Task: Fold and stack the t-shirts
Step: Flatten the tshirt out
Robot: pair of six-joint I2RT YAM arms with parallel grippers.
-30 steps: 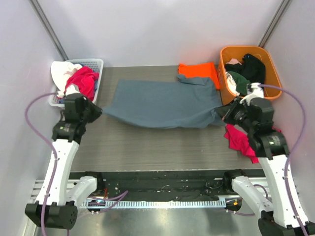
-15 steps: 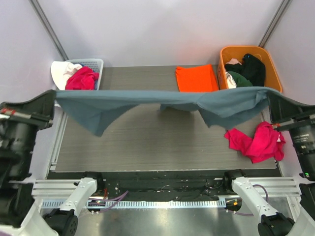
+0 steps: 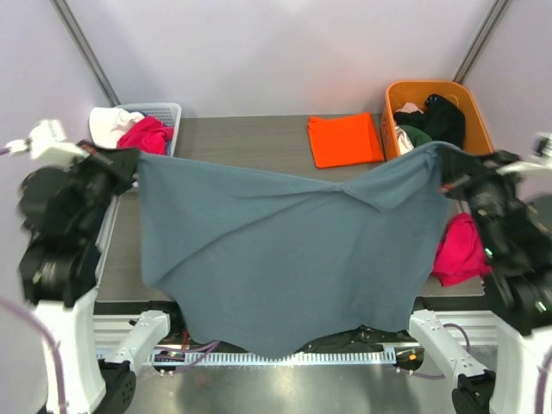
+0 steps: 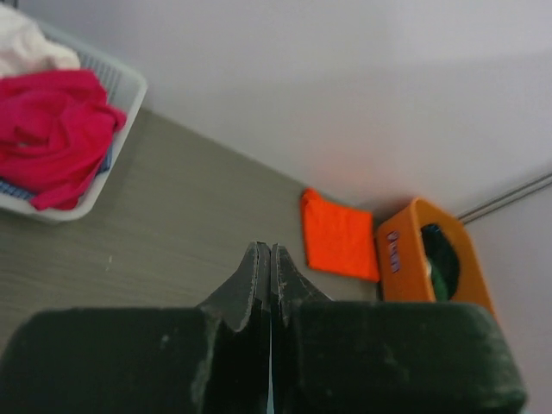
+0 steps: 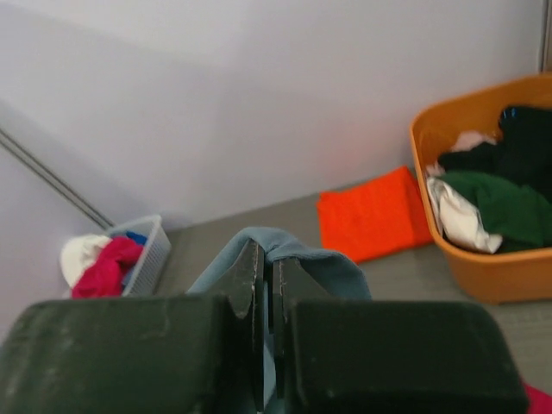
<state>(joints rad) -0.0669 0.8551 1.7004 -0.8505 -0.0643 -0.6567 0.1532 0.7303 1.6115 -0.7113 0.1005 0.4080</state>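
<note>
The slate blue-grey t-shirt [image 3: 285, 250] hangs in the air as a wide sheet between my two raised grippers, its lower edge down over the table's near edge. My left gripper [image 3: 128, 162] is shut on its left top corner; in the left wrist view the gripper [image 4: 270, 259] has its jaws pressed together. My right gripper [image 3: 450, 169] is shut on the right top corner; in the right wrist view the gripper [image 5: 268, 259] has a fold of the blue-grey t-shirt [image 5: 297, 248] over its tips. The orange t-shirt [image 3: 345, 140] lies folded flat at the table's back, also seen from both wrists [image 4: 338, 235] [image 5: 373, 214].
An orange plastic tub [image 3: 477, 121] with dark and white clothes stands at the back right. A white basket [image 3: 168, 116] with pink and white clothes stands at the back left. A pink garment [image 3: 457, 250] lies on the table at the right, partly behind the hanging shirt.
Both grippers took the blue-grey shirt off the table and lifted it. It went from a bunched band between them to a sheet hanging open, swung toward the near edge.
</note>
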